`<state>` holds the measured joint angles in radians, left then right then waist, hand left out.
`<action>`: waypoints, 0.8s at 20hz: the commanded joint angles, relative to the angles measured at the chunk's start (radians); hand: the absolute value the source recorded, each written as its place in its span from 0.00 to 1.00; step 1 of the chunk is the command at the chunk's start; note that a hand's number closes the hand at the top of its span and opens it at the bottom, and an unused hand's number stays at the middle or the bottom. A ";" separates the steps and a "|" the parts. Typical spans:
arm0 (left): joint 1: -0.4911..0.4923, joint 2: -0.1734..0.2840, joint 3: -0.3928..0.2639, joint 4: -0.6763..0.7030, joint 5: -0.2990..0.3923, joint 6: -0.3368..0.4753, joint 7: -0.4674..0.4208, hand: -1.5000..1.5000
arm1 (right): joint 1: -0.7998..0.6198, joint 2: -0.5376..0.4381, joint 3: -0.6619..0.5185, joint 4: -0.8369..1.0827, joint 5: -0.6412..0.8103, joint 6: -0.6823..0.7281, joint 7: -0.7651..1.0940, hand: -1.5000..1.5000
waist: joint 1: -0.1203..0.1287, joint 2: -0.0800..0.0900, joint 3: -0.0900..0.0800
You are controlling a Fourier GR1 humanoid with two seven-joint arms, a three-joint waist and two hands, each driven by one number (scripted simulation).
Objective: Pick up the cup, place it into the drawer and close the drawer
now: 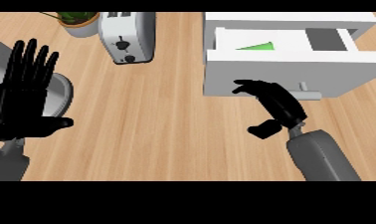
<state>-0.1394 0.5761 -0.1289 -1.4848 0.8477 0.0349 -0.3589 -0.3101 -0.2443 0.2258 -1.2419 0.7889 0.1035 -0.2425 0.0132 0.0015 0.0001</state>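
Nearest us, our right hand (273, 104) hangs with relaxed fingers holding nothing, just below the front panel of the drawer (286, 71). Beyond that panel, inside the open drawer, lies the green cup (256, 46), mostly hidden by the drawer's wall. We judge closing comes next: push the front panel away from us. Our left hand (28, 93) rests spread, far left.

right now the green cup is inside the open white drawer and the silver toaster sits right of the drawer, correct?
Not quite. In the head view, the silver toaster sits left of the open white drawer, not right. The green cup is indeed inside it.
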 commanded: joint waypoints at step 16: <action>0.049 -0.075 0.082 0.029 -0.060 -0.138 -0.008 0.00 | -0.563 -0.009 -0.232 0.894 0.011 -0.072 -0.278 0.00 | 0.035 0.015 0.002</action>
<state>-0.0938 0.5199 -0.0481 -1.4505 0.7993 -0.1025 -0.3639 -0.7700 -0.2365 0.0241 -0.5129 0.7847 0.0315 -0.5310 0.0335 -0.0041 -0.0058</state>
